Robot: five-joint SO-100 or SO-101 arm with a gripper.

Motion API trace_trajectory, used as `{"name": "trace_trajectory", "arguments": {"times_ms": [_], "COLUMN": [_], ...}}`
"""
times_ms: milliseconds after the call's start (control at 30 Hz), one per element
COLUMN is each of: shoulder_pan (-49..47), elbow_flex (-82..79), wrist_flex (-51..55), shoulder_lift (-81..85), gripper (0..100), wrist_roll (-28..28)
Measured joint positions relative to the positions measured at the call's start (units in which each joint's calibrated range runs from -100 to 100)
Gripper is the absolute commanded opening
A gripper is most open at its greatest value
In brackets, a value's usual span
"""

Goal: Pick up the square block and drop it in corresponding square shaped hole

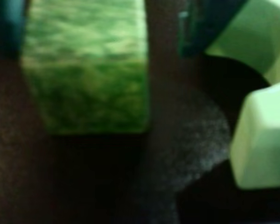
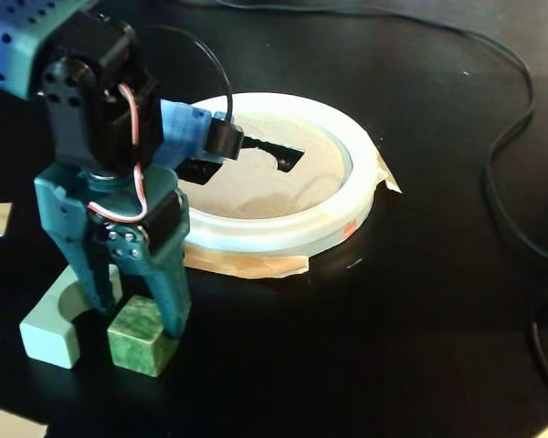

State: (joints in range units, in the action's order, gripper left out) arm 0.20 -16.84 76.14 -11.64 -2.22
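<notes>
Block (image 2: 141, 335), green, sits on the black table (image 2: 365, 347) between the fingers of the gripper (image 2: 137, 319), which straddle it narrowly; actual grip I cannot tell. Only the fixed view shows the white ring (image 2: 283, 233) with its cut-out board beyond, while the wrist view, blurred, shows the block (image 1: 86, 65) close up beside a pale arch piece (image 1: 263, 135).

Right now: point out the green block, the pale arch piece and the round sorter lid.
green block (image 2: 139, 336): fixed view, on its front face, between the gripper fingers.
pale arch piece (image 2: 47, 338): fixed view, on its front leg, left of the block.
round sorter lid (image 2: 283, 235): fixed view, on its white front rim.
</notes>
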Motion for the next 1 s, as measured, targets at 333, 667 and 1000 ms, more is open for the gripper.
{"name": "trace_trajectory", "arguments": {"times_ms": [333, 667, 1000], "shoulder_pan": [0.0, 0.0, 0.0], "elbow_flex": [0.0, 0.0, 0.0], "wrist_flex": [0.0, 0.0, 5.04], "shoulder_lift": [0.0, 0.0, 6.78], "gripper": [28, 28, 29], "wrist_roll": [0.0, 0.0, -1.47]}}
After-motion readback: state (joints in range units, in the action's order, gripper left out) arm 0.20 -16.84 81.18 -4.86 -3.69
